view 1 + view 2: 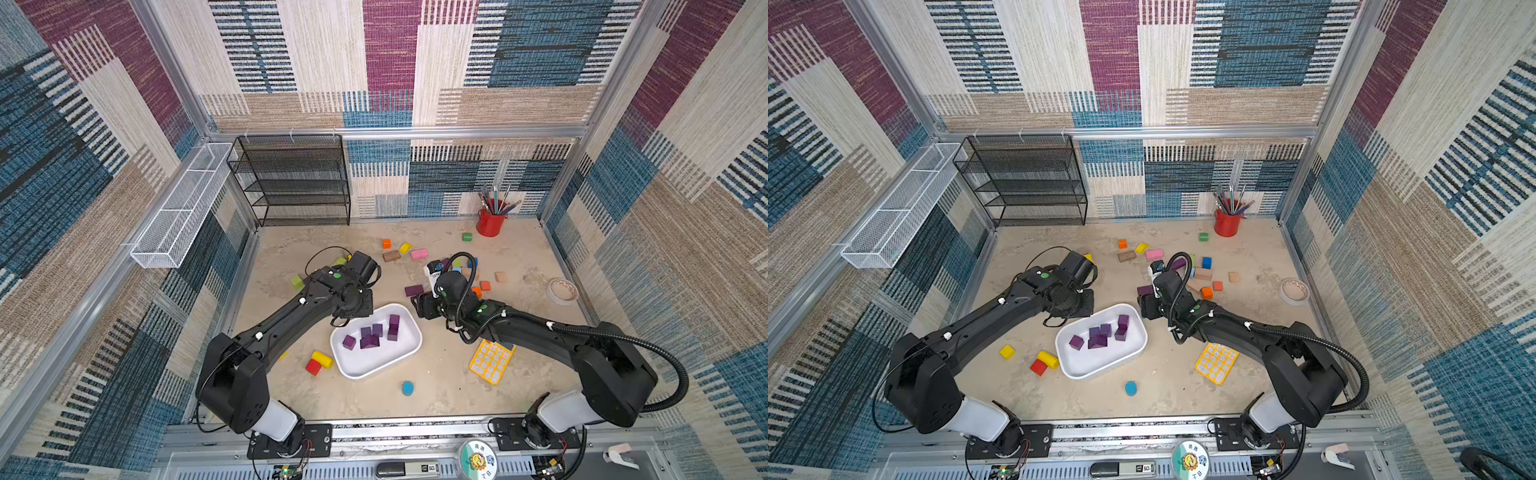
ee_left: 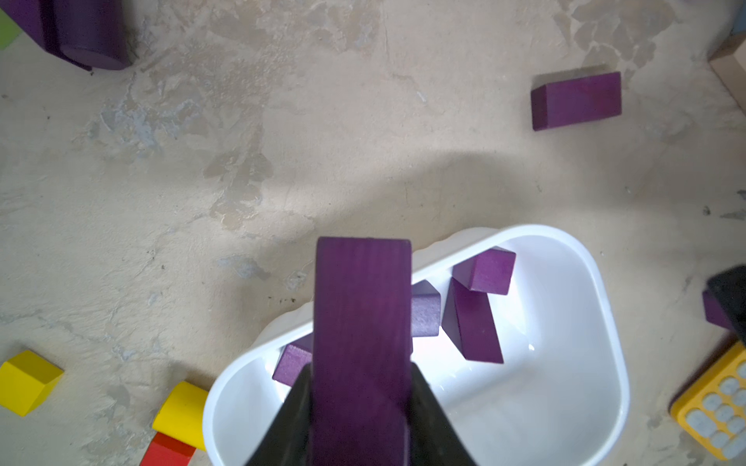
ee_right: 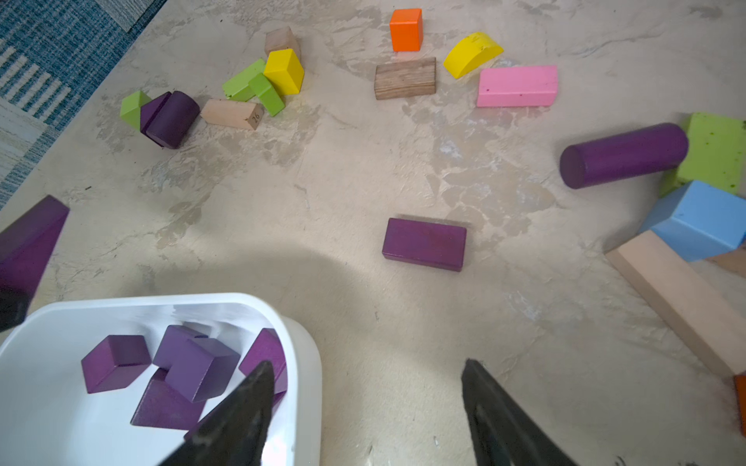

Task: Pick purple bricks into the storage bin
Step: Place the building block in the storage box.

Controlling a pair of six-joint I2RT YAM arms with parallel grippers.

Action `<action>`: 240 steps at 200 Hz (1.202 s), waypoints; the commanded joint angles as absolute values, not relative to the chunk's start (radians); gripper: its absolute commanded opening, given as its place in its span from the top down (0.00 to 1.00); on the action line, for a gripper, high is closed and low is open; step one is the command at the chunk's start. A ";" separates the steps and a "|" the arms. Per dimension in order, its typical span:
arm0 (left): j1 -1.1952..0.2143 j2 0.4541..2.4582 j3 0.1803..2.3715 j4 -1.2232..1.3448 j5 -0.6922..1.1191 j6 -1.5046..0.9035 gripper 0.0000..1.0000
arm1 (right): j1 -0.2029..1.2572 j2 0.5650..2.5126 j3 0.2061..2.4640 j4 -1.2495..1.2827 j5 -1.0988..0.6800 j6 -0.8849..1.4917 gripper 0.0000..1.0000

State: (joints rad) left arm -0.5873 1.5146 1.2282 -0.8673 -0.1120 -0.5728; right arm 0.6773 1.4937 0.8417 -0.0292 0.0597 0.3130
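The storage bin (image 1: 361,368) sits near centre, with about 5 purple bricks (image 1: 370,341) inside. Over its far-left rim the left gripper (image 2: 362,367) pinches 1 long purple bar (image 2: 361,302) across its narrow sides. The right gripper (image 3: 367,363) hangs spread and empty beside the bin's far-right corner. Farther off lies a flat purple brick (image 3: 424,244), probably light, stiff and matte, best gripped across its short width. The purple cylinder (image 3: 623,155) beyond may roll.
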 commanded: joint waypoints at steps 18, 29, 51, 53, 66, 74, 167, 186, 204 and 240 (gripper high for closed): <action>-0.629 1.490 1.198 -0.876 -0.122 -0.527 0.70 | 0.657 1.488 0.838 -0.010 0.049 0.329 0.26; -0.648 1.487 1.192 -0.873 -0.118 -0.500 0.70 | 0.650 1.486 0.835 -0.008 0.046 0.328 0.26; -0.683 1.476 1.175 -0.858 -0.091 -0.441 0.70 | 0.644 1.485 0.833 -0.003 0.043 0.327 0.26; -0.686 1.475 1.173 -0.857 -0.090 -0.439 0.70 | 0.643 1.484 0.833 -0.002 0.043 0.327 0.26; -0.698 1.471 1.163 -0.851 -0.069 -0.410 0.69 | 0.640 1.482 0.831 -0.001 0.043 0.327 0.26; -0.705 1.471 1.157 -0.850 -0.057 -0.396 0.70 | 0.638 1.481 0.830 -0.001 0.041 0.326 0.26; -0.746 1.495 1.095 -0.830 0.074 -0.364 0.70 | 0.626 1.475 0.819 0.006 0.041 0.324 0.26; -0.753 1.513 1.091 -0.830 0.092 -0.359 0.70 | 0.626 1.473 0.819 0.006 0.040 0.323 0.26; -0.756 1.533 1.086 -0.830 0.108 -0.359 0.70 | 0.623 1.471 0.819 0.002 0.047 0.319 0.26; -0.760 1.549 1.062 -0.830 0.121 -0.369 0.70 | 0.613 1.464 0.808 0.007 0.044 0.318 0.26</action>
